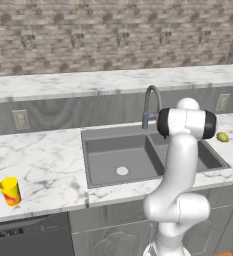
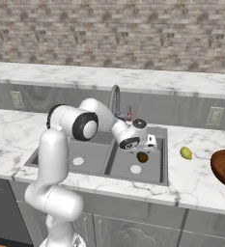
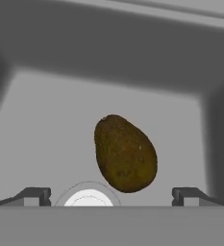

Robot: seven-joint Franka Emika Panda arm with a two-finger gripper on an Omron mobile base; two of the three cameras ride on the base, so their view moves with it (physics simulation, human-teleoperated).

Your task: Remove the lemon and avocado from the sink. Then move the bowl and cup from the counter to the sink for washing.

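Avocado [image 3: 125, 153] lies on floor of sink's [image 2: 160, 181] right basin, just beside white drain [image 3: 88, 198], straight ahead of pincer [image 3: 111, 196] & between its spread, empty tips. Long axis runs slightly diagonal in hand view, so tips look roughly set to straddle it.

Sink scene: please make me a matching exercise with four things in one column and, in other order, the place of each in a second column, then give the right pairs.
Things:
1. lemon
2. avocado
3. cup
4. bowl

Places:
A. in the sink, in the basin under the open pincer
B. on the counter far left of the sink
C. on the counter, right beside the sink
D. on the counter, at the far right

Pairs: 1-C, 2-A, 3-B, 4-D
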